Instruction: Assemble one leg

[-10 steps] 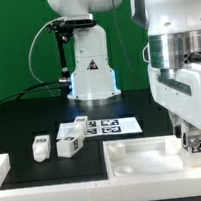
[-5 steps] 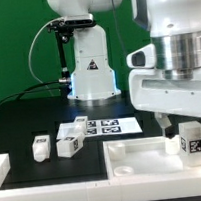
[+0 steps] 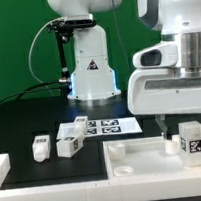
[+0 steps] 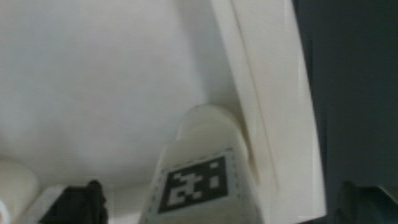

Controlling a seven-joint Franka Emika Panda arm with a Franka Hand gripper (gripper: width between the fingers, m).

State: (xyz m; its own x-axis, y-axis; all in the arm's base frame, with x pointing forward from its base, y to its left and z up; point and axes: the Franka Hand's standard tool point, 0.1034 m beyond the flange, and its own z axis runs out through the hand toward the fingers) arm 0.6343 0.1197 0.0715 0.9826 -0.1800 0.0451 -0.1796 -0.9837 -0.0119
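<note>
A leg (image 3: 191,140), a small white block with a black-and-white tag, stands upright in the corner of the large white tray-like part (image 3: 135,157) at the exterior view's right. My gripper (image 3: 187,120) hangs just above it and is open. In the wrist view the leg (image 4: 199,178) sits between my two dark fingertips (image 4: 80,203), with a gap on each side. My gripper (image 4: 222,208) holds nothing. Three more legs (image 3: 40,148) (image 3: 69,143) are on the black table at the exterior view's left.
The marker board (image 3: 103,126) lies flat on the table behind the tray-like part. The robot base (image 3: 90,69) stands at the back. A white rail (image 3: 3,167) runs along the front left edge.
My gripper has let go of the leg, moved slightly sideways and turned about its axis. The leg stays standing in the tray-like part's corner.
</note>
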